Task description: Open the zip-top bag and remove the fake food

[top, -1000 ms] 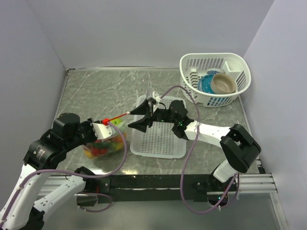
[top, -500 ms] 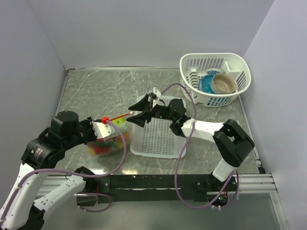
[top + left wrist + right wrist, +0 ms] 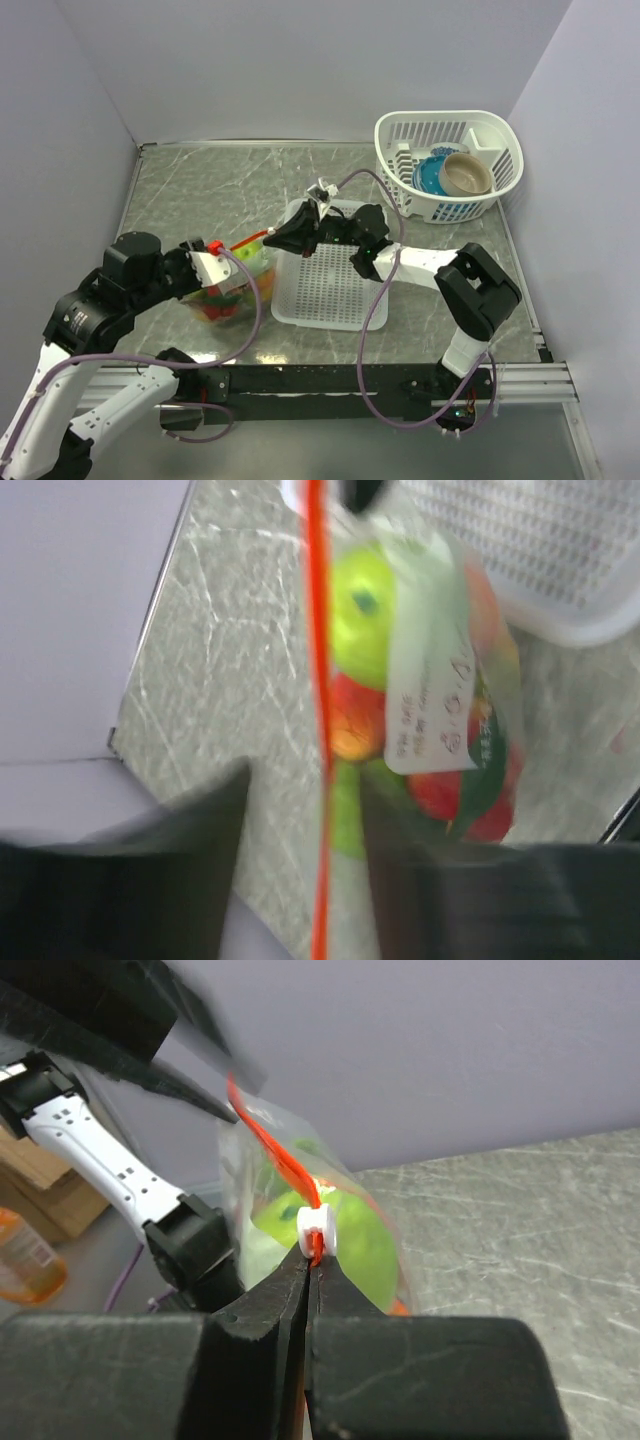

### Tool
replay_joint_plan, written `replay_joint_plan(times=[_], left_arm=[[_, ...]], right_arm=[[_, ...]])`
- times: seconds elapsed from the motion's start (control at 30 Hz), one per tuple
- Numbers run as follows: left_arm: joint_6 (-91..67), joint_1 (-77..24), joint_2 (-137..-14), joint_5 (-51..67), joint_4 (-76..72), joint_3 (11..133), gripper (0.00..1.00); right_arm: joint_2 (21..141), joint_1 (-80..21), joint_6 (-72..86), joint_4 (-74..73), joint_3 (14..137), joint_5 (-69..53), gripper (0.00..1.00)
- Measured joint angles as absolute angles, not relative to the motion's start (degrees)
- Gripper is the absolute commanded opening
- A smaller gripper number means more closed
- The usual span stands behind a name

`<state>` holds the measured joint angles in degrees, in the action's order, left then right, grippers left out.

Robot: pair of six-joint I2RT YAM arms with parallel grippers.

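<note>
Top external view: bag hangs by its strip between the two grippers

Left of centre in this frame, the zip-top bag [image 3: 236, 282] sits just beside the left edge of the white slotted tray [image 3: 330, 292], over the grey marbled table [image 3: 220, 190]. Its orange-red zip strip [image 3: 245, 240] runs along the top, slanting up to the right from the left gripper [image 3: 209, 256] to the right gripper [image 3: 272, 237]. The fake food [image 3: 222, 305] is inside the bag, a cluster of red, green and yellow pieces low in the plastic. Whether the bag's bottom touches the table cannot be told.

The right wrist view shows the right gripper [image 3: 312, 1252] with its dark jaws pressed together on the zip strip [image 3: 268, 1152], just under a small white slider [image 3: 318, 1226] that rides on the strip at the fingertips. Behind them the zip-top bag [image 3: 300, 1130] shows a green piece of fake food [image 3: 362, 1242].

In the blurred left wrist view, the zip strip [image 3: 318, 630] runs straight up the middle of the frame, through the gap of the left gripper [image 3: 305, 780]. Its two dark fingers [image 3: 215, 830] stand a little apart, with table showing on either side of the strip, so the jaws are narrowly parted and not pinching it. To the right of the strip, the zip-top bag [image 3: 440, 680] holds the fake food [image 3: 360, 620], green above and red and orange below.

At the upper right of the top view, a white basket [image 3: 502, 132] holds a blue bowl [image 3: 430, 176] and a beige bowl [image 3: 466, 174], well apart from the bag.
</note>
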<state>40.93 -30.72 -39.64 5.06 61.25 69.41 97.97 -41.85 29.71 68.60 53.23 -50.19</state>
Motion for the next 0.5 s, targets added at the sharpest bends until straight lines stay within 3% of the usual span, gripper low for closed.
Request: replay_joint_plan(times=[0.1, 0.5], left_arm=[[39.00, -30.74, -38.83, 4.82, 57.10, 68.14, 0.99], [24.82, -30.72, -51.66, 19.99, 43.03, 70.87, 0.99]], right_arm=[[97.97, -41.80, 30.06, 67.83, 53.23, -51.35, 0.00], [96.23, -42.50, 25.04, 58.46, 54.11, -52.53, 0.00]])
